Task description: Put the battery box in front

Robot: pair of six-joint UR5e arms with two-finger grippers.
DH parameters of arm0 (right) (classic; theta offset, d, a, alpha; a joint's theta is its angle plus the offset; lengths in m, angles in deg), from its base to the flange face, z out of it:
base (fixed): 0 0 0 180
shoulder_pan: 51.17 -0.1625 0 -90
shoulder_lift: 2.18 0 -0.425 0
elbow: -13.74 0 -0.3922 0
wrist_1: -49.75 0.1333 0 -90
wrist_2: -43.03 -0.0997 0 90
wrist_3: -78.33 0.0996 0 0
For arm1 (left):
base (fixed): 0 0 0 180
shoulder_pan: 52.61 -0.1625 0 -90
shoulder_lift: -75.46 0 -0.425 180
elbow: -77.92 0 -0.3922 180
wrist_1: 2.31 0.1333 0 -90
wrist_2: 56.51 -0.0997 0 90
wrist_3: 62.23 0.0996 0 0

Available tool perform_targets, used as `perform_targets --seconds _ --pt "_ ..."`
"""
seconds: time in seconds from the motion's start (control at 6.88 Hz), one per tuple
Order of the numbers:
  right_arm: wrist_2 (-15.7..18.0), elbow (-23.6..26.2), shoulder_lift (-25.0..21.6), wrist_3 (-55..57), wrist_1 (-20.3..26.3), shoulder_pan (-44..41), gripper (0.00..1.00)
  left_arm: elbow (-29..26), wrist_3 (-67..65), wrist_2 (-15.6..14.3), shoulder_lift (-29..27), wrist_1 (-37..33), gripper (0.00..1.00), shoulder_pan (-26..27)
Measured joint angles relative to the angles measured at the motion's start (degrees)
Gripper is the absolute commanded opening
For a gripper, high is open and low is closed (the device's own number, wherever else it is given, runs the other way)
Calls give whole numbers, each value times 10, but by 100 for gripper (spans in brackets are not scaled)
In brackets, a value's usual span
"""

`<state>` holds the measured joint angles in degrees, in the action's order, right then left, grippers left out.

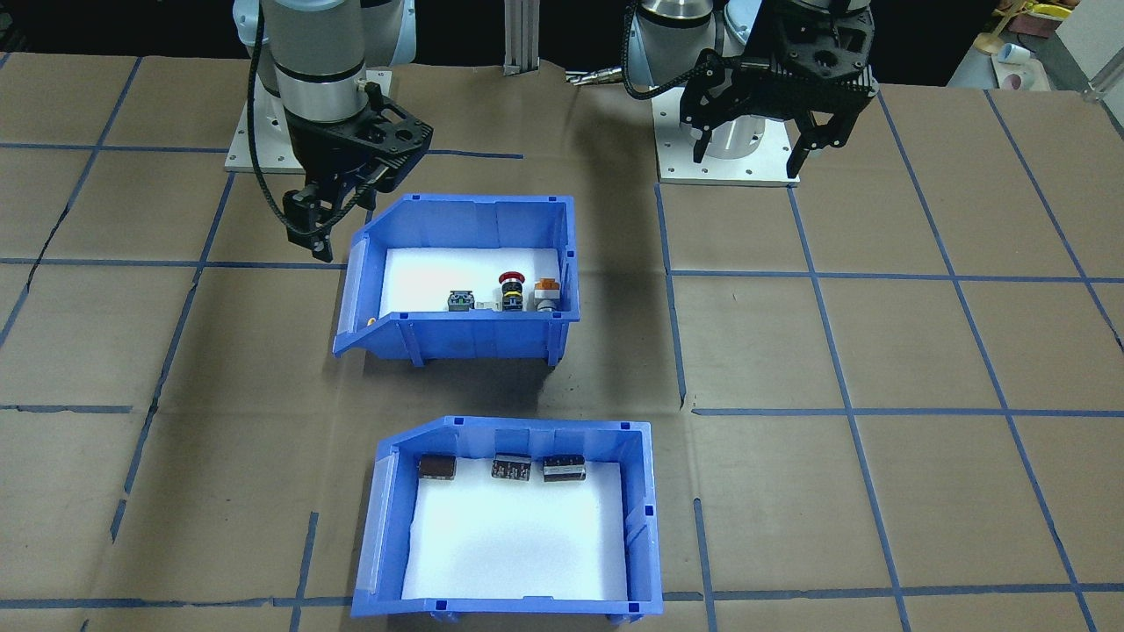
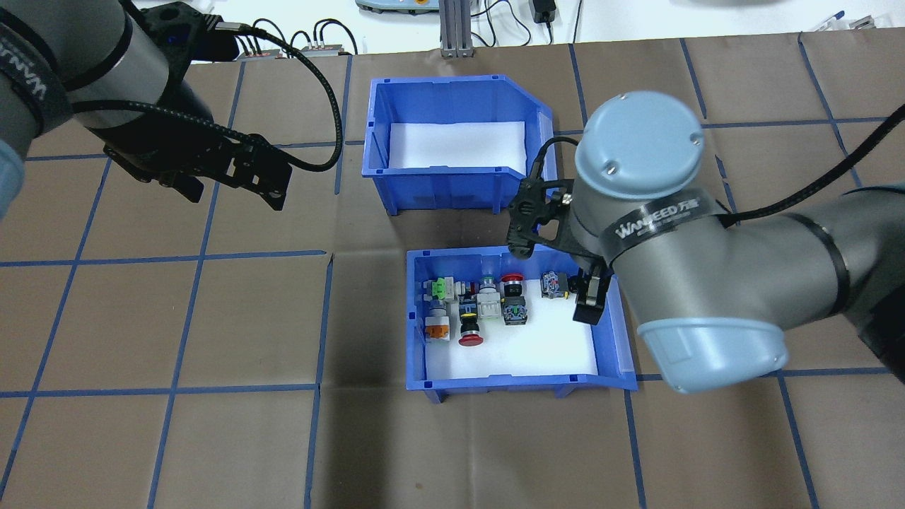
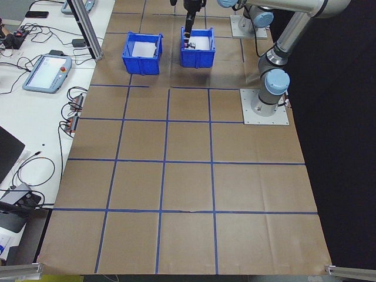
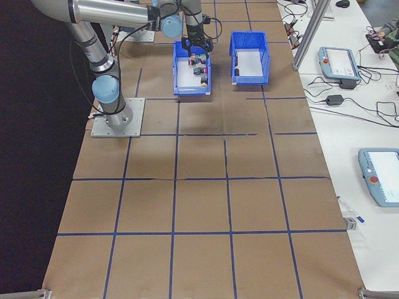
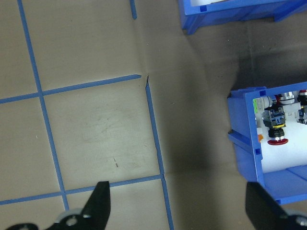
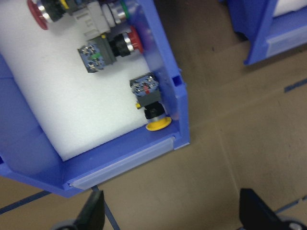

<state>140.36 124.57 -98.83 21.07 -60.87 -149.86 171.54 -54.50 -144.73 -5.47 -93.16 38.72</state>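
Farthest from the robot, battery box (image 1: 514, 518) on bare table (image 1: 878, 491), apart from switch bin (image 1: 465, 276), both tools (image 1: 762, 145) (image 1: 327, 230) spread, empty.

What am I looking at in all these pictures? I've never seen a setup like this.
These are six camera views of one moment. Two robot arms stand at a table covered in brown paper with blue tape lines. Four cameras are fixed around the table; two ride on the wrists and look down past the fingers. On the table sit two blue bins: the battery box, with three small dark blocks, and the switch bin, with colourful push-buttons. The left gripper hangs open over bare table. The right gripper hovers at the sloped end of the switch bin, its fingers also apart. Neither holds anything.
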Motion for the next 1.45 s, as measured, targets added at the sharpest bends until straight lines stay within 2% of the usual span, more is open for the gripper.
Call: perform_targets --seconds 0.29,0.73,1.02,1.31,1.45 --pt "0 -43 23 112 16 43 100 0 0 -1 5 0 99 0" --pt "0 -124 83 319 30 60 100 1 5 -1 5 0 99 0" --pt "-10 -150 88 463 64 80 100 1 5 0 4 1 99 1" --pt "-56 -156 77 579 102 101 100 0 5 0 4 1 99 1" --pt "-56 -155 65 607 111 103 100 0 5 0 4 1 99 1"
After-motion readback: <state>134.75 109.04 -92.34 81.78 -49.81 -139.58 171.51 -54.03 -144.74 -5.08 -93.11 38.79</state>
